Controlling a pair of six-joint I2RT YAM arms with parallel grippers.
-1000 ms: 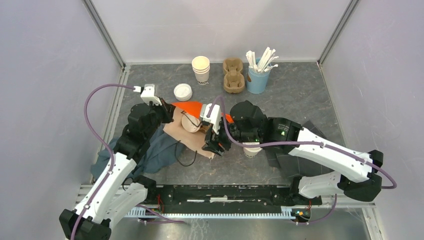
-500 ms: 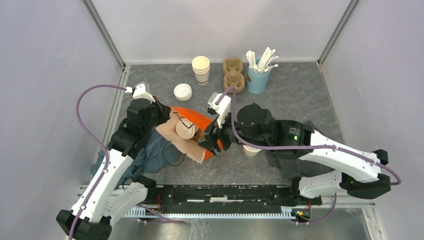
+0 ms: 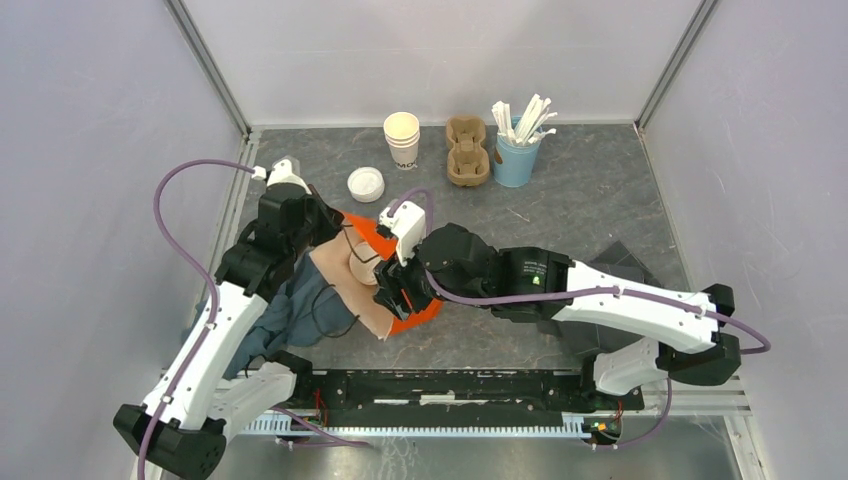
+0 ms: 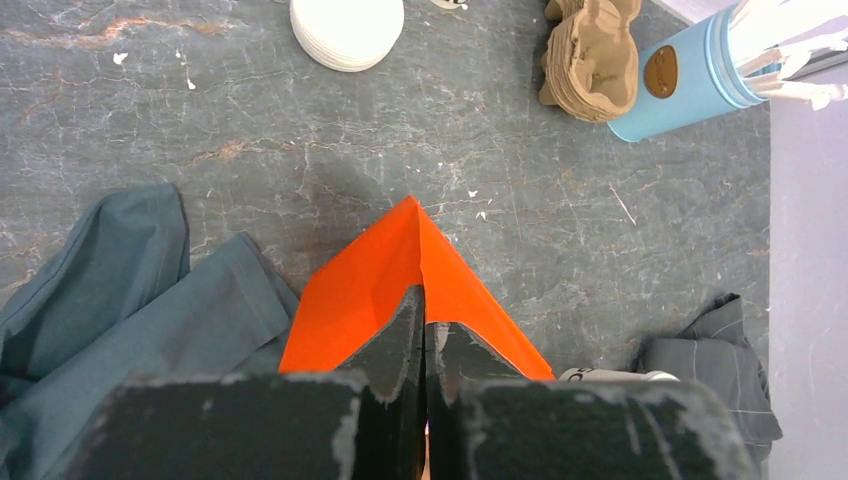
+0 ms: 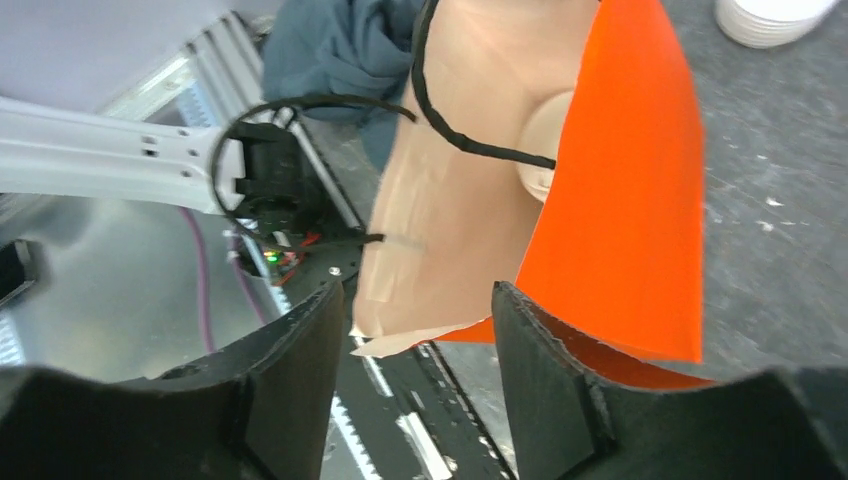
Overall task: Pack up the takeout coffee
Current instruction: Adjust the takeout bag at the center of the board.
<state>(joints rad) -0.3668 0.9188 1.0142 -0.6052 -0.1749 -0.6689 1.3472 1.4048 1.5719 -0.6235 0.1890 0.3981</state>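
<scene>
You're mid-bagging. Your left gripper (image 4: pixel 425 310) is clenched on the orange bag (image 4: pixel 380 270) near the tabletop's left edge. Your right gripper (image 5: pixel 418 300) stands released astride the bag's lip. One capped cup (image 3: pixel 361 267) seems to lie in the mouth, so next comes the second cup (image 4: pixel 612 376) beside the bag.

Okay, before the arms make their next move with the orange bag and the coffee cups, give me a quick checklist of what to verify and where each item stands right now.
1. Left pincer grip on the orange bag: ok, shut on its edge.
2. Right pincer free to move: ok, open, with the bag's lip between its fingers, unclamped.
3. First cup inside the bag: cannot tell how deep; it lies at the mouth.
4. Second cup packed: not ok, its lid rim shows outside the bag, beside the dark cloth.
5. Cord handle clear of the mouth: not ok, it loops across the tan inside.
</scene>
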